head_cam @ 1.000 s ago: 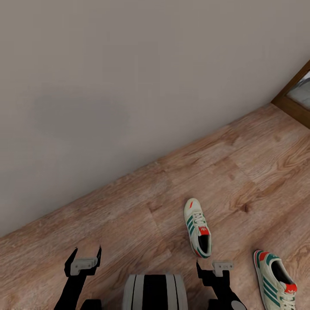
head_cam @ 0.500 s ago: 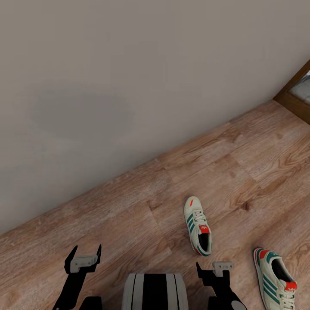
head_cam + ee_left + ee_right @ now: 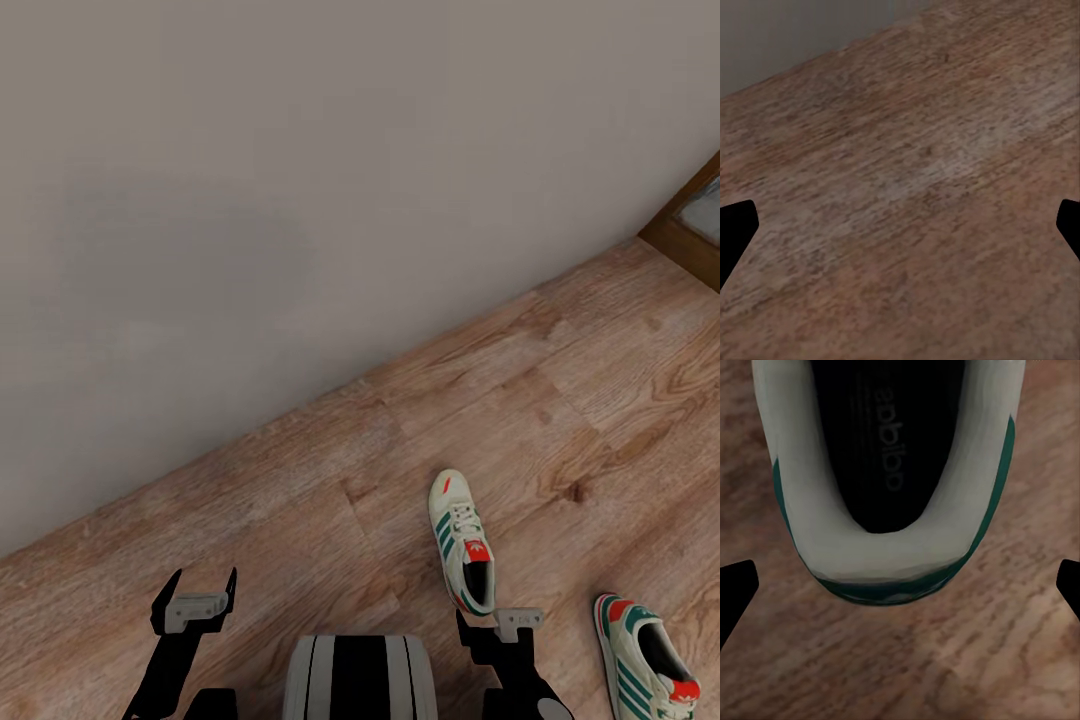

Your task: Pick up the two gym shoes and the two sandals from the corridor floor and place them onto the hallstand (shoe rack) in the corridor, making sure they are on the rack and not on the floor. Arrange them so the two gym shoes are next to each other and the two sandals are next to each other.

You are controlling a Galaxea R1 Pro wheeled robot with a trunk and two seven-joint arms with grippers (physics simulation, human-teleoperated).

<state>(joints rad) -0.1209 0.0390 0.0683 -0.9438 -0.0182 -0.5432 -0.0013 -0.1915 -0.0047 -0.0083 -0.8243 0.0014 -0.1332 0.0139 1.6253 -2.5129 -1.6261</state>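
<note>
1. From my remote seat the light is flat and even, with no glare.
2. A faint grey smudge of shadow sits on the wall [image 3: 190, 255].
3. Both wrist views are soft (the wood grain smears).

"adidas" in grey letters on the dark insole of the gym shoe [image 3: 889, 480].
</note>
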